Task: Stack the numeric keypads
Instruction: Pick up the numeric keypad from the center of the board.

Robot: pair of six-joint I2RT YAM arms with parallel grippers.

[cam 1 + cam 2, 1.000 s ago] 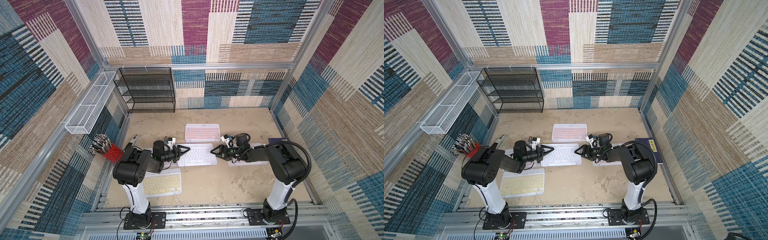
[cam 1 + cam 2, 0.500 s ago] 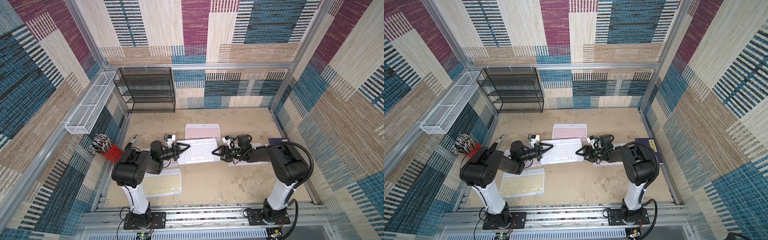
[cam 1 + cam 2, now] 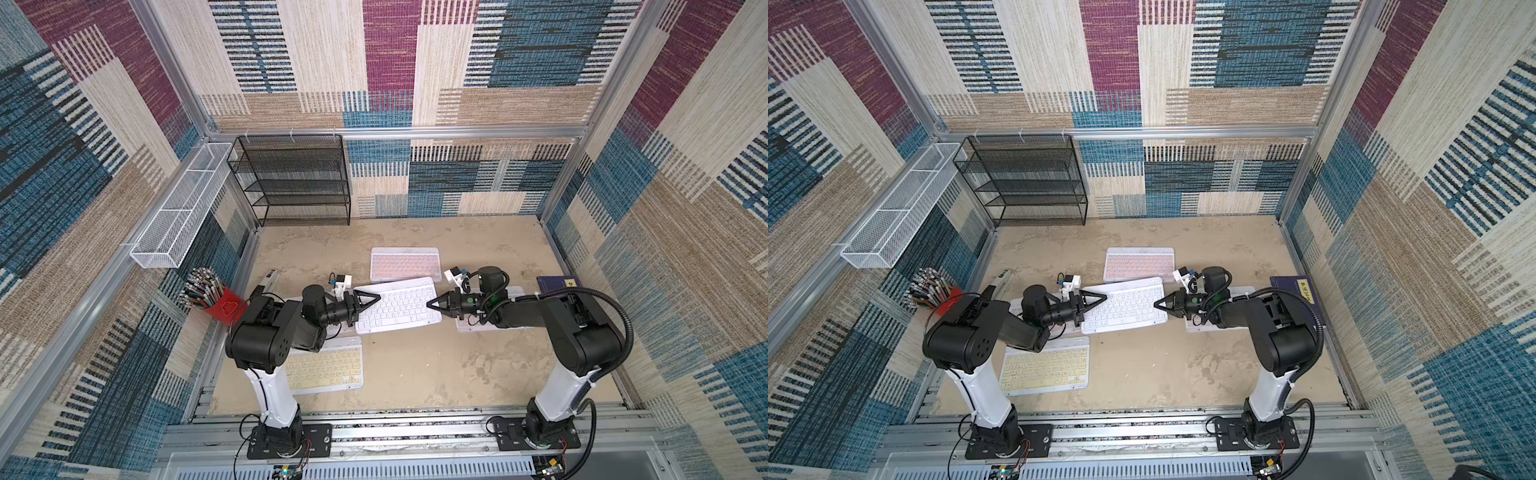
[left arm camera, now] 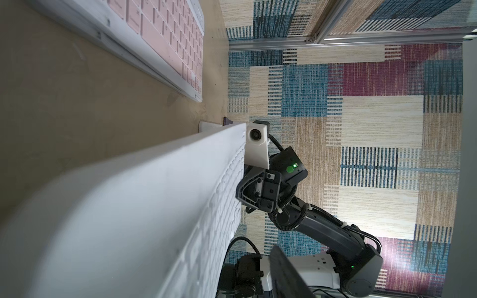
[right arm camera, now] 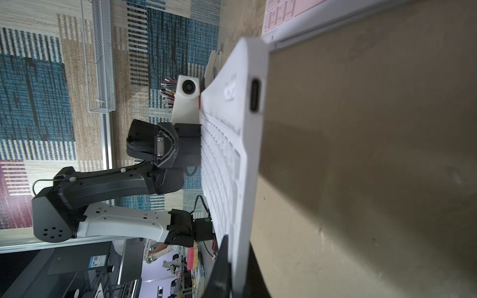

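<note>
A white-keyed keypad hangs tilted between my two grippers in both top views. My right gripper is shut on its right edge; in the right wrist view both fingers pinch the white frame. My left gripper straddles the left edge with its jaws open. In the left wrist view one finger stands clear of the key face, and the other is hidden behind the keypad. A pink keypad lies just behind. A yellow keypad lies near the front left.
Another keypad lies partly hidden under the right arm, and one under the left arm. A dark blue book is at the right wall. A stapler and a red pen cup stand at the left. A black mesh shelf fills the back left.
My right gripper has closed on the white keypad's right edge. The keypad has risen off the table and tilted between my two grippers.
</note>
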